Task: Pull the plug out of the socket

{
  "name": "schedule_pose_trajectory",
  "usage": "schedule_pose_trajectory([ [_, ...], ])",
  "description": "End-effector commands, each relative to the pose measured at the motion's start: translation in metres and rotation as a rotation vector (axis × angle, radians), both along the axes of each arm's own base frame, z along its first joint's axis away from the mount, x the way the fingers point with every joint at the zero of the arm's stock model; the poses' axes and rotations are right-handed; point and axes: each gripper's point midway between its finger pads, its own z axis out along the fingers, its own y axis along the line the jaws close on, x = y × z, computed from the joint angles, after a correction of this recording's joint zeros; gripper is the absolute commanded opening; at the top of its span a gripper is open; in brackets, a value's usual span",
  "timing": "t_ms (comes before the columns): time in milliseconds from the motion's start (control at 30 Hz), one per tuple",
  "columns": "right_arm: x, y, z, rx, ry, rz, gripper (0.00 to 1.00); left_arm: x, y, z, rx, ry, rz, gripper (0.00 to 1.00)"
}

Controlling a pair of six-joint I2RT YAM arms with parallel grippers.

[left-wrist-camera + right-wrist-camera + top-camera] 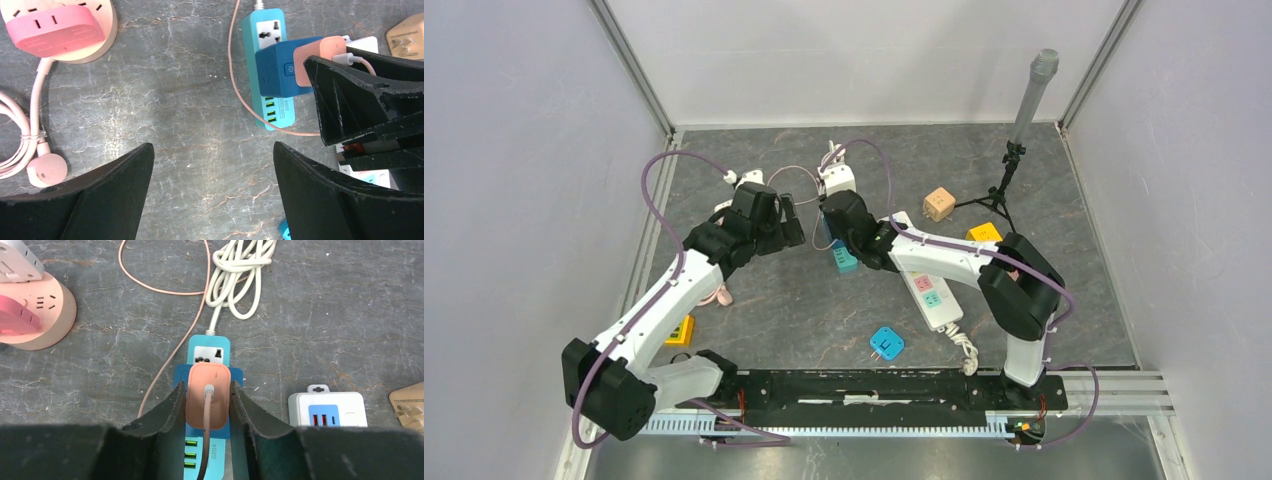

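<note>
Plug [208, 396], salmon-pink with rounded corners, is sitting flush on a dark blue adapter block [277, 70], which in turn is standing on a teal power strip [270, 30] lying on the grey marbled counter [325, 315]. A thin pink cord [165, 287] is running out of the plug's face and looping across the counter past the strip.

The right pincer [208, 390] is gripping the plug, one black finger pressing on each of its long sides, and the cord is coming out between them. In the left wrist view the same finger is covering part of the plug's edge.

The left pincer [213, 150] is hanging open over bare counter just beside the strip, its fingers spread wide and touching nothing.

A coiled white cable [240, 275] is leading into the far end of the teal strip. A round pink socket hub [60, 25] is lying well to one side, its pale cord bundled nearby. A white socket block with a blue face [327, 410] is resting near the strip on the other side, and a tan cube [407, 32] is showing at the frame edge.
</note>
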Motion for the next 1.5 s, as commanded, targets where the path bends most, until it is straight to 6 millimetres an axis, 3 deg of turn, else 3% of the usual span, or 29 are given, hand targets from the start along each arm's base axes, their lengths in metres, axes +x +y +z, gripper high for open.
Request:
schedule_pose_trajectory([
  [0, 0.003, 0.001, 0.007, 0.026, -0.008, 0.033, 0.25, 0.011, -0.019, 0.017, -0.117, -0.041, -0.015, 0.94],
  [267, -0.015, -0.018, 0.020, -0.044, -0.043, 0.162, 0.19, 0.019, -0.050, 0.006, -0.250, -0.002, -0.058, 0.92],
  [567, -0.034, -0.036, 0.014, -0.016, -0.006, 0.227, 0.20, 0.030, -0.100, -0.023, -0.418, 0.107, -0.156, 0.74],
  [633, -0.036, -0.036, 0.009, -0.015, 0.004, 0.232, 0.24, 0.033, -0.106, -0.027, -0.436, 0.113, -0.170, 0.73],
  [733, -0.035, -0.037, 0.005, -0.009, 0.018, 0.207, 0.44, 0.035, -0.118, -0.033, -0.477, 0.132, -0.215, 0.73],
  [800, -0.033, -0.039, 0.006, 0.001, 0.019, 0.181, 0.50, 0.034, -0.125, -0.038, -0.498, 0.157, -0.234, 0.72],
  [933, -0.029, -0.044, 0.009, -0.003, 0.009, 0.140, 0.52, 0.041, -0.123, -0.048, -0.472, 0.163, -0.205, 0.65],
  [1167, -0.029, -0.037, 0.009, -0.010, 0.010, 0.174, 0.35, 0.047, -0.124, -0.060, -0.461, 0.176, -0.201, 0.57],
  [1467, -0.030, -0.036, -0.003, -0.017, 0.048, 0.175, 0.34, 0.043, -0.122, -0.085, -0.431, 0.236, -0.194, 0.54],
])
